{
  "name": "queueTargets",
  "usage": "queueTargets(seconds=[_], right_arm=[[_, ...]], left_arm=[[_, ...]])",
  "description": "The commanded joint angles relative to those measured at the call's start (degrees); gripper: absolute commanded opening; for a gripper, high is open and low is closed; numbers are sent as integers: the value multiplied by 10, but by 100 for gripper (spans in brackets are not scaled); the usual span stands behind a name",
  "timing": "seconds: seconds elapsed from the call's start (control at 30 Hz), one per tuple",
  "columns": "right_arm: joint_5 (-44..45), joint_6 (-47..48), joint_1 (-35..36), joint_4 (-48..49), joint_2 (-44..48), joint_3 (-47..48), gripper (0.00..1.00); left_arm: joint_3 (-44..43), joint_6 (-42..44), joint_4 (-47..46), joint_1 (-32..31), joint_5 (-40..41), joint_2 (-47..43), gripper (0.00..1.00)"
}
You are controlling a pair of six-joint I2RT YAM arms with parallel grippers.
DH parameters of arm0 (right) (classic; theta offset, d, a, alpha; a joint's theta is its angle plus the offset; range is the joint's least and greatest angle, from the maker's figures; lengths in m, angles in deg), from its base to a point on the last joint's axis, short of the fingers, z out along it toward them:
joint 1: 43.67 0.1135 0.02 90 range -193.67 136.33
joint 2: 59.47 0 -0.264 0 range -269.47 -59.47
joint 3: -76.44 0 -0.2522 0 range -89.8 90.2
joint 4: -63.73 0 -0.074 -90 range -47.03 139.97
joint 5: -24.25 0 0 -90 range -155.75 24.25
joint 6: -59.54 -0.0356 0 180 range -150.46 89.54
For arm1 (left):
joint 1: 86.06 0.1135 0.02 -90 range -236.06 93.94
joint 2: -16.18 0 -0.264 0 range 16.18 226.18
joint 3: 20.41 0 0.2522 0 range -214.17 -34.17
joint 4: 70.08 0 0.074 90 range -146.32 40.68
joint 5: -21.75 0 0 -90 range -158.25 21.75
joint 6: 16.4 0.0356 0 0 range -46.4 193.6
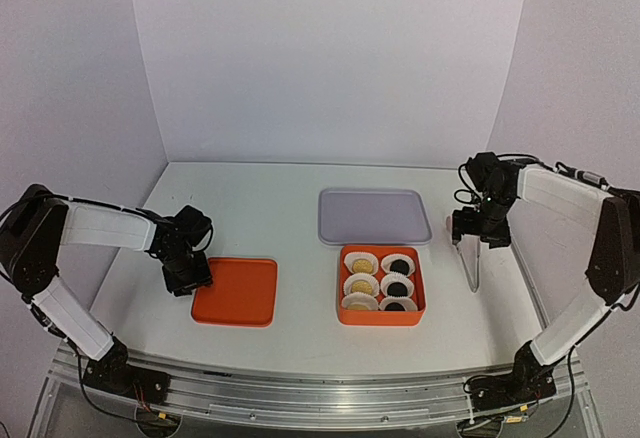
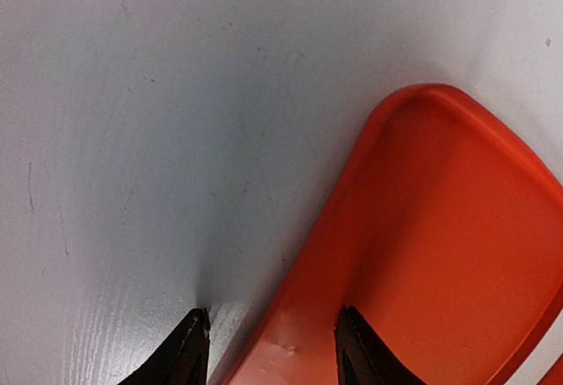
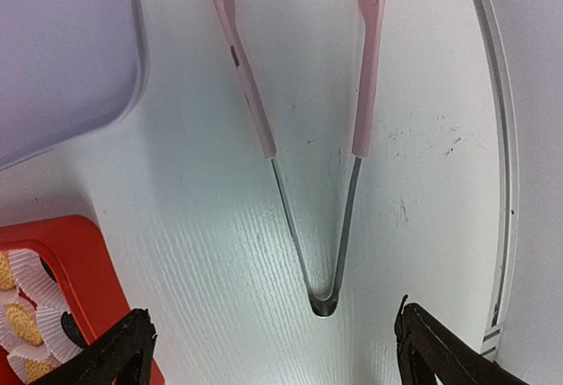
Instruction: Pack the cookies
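Left gripper [image 2: 273, 350] fingers, half closed, straddle the rim of the orange tray [image 2: 440, 227]; whether they pinch it yet is hard to tell. The right gripper [image 3: 281, 350] hangs wide open and empty over the tongs [image 3: 251, 95] lying on the table [image 3: 176, 227]. All six cookies [image 1: 361, 284] sit in the orange box [image 1: 380, 318], yellow on the left, dark on the right.

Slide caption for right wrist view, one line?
Open right gripper over hinge end of pink-handled tongs lying on the table; lavender lid, orange cookie box at frame left.

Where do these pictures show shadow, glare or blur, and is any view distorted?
Left wrist: soft shadow on the table beside the tray, faint sheen on its rim. Right wrist: tongs sharp. Top: even light, front rail bowed by the lens.
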Motion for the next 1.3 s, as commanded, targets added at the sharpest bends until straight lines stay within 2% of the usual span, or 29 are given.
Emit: queueTargets(seconds=[0.0,0.33,0.4,0.63,0.77,0.93,1.0,1.13,1.27], right_arm=[[-38,-13,-2,20,32,-17,92],[-67,-7,-2,27,48,-22,94],[-76,-1,-2,29,53,-22,94],[-131,24,-2,54,76,-34,94],[-226,29,-2,97,101,-47,93],[-413,-13,6,194,122,-68,93],[-444,-41,31,225,119,-65,92],[-431,-49,123,244,91,-20,91],[-457,-90,178,304,37,23,88]], left_arm=[[16,22,-20,5,-16,23,39],[38,85,-64,5,-48,32,4],[34,98,-56,5,-48,39,0],[19,124,-75,4,-48,27,0],[8,135,-104,4,-52,-23,0],[-5,132,-156,-2,-87,-92,0],[-18,131,-166,-15,-89,-109,0],[-57,127,-159,-52,-65,-124,0],[-102,122,-151,-84,-64,-113,0]])
